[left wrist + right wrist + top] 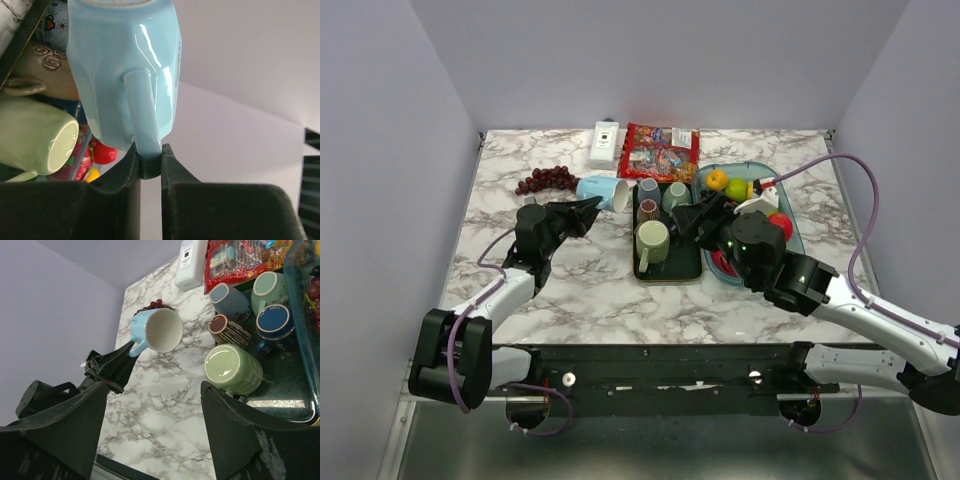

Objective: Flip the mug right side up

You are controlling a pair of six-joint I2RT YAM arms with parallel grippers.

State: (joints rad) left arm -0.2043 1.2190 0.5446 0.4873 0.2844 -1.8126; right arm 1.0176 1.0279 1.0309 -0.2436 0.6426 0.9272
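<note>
A light blue mug (603,190) is held on its side left of the dark tray, with its white mouth facing right. It also shows in the right wrist view (156,330). My left gripper (590,208) is shut on the mug's handle (142,115), and the mug body (115,60) fills the left wrist view above my gripper (149,152). The mug does not touch the table. My right gripper (696,216) is open and empty over the right side of the dark tray, and its jaws stand wide apart in its wrist view (154,390).
A dark tray (672,270) holds a light green mug (653,242) with its base showing (233,369), and several smaller mugs. A teal tray of fruit (794,240) lies to the right. Grapes (546,180), a white box (606,142) and a red snack bag (660,152) lie at the back.
</note>
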